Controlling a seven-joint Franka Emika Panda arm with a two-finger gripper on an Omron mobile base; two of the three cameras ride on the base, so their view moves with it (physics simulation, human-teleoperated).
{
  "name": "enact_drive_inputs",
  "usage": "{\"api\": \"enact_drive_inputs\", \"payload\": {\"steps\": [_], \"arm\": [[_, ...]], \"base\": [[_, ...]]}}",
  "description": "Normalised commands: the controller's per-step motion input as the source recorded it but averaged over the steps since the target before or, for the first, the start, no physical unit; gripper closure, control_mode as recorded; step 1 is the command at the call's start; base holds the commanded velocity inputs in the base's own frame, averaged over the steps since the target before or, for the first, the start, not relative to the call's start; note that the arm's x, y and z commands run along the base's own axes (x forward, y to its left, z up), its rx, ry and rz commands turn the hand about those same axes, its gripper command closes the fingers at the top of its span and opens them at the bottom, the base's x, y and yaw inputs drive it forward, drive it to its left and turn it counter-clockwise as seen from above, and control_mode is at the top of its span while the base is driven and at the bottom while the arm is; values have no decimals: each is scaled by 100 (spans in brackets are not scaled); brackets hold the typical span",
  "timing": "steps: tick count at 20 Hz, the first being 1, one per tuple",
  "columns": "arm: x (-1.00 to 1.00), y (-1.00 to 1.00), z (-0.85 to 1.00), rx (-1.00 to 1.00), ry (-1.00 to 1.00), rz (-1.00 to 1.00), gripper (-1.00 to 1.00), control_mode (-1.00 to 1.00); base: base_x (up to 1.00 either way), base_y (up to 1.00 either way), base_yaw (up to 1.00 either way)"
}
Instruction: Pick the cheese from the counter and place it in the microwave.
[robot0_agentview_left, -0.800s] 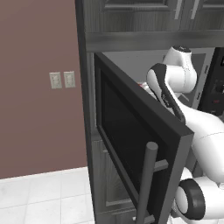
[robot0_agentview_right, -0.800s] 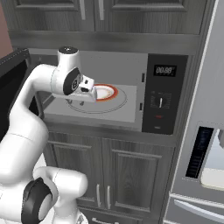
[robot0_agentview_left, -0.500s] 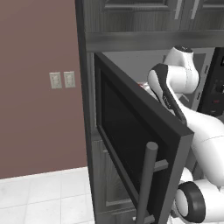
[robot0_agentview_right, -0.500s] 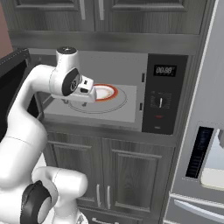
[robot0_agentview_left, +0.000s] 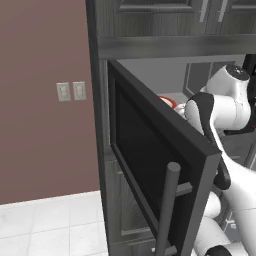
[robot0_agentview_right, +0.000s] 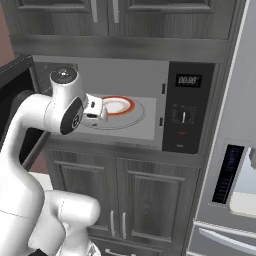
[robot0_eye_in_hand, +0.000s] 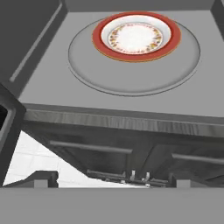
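The microwave (robot0_agentview_right: 185, 110) stands open, its dark glass door (robot0_agentview_left: 150, 165) swung out to the left. Inside the light grey cavity (robot0_eye_in_hand: 48, 83) a round glass turntable (robot0_eye_in_hand: 131, 81) carries a red-rimmed plate (robot0_eye_in_hand: 135, 37) with a bare white centre. My gripper (robot0_agentview_right: 101, 111) hovers just in front of the cavity's mouth, pointing in at the plate (robot0_agentview_right: 117, 105), and is open with nothing between its fingers. The cheese and the counter are out of view.
Dark cabinets sit above (robot0_agentview_right: 115, 15) and below (robot0_agentview_right: 120, 200) the microwave. A grey fridge with a dispenser (robot0_agentview_right: 230, 170) stands at the right. The door's bar handle (robot0_agentview_left: 167, 210) juts toward the base. A brown wall with outlets (robot0_agentview_left: 70, 91) lies to the left.
The hand has drawn back a little from the microwave's mouth and dropped slightly. The plate and the door have stayed where they were.
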Motion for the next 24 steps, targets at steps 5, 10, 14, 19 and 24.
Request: {"api": "enact_drive_inputs", "payload": {"steps": [5,10,14,19,24], "arm": [[-47,-14,0,0,-24,0,-100,-100],[-6,-3,0,0,-4,0,-100,-100],[0,-10,0,0,0,0,-100,-100],[-10,-9,0,0,0,0,-100,-100],[-34,-7,0,0,-3,0,-100,-100]], "base": [[0,0,0],[0,0,0],[0,0,0],[0,0,0],[0,0,0]]}}
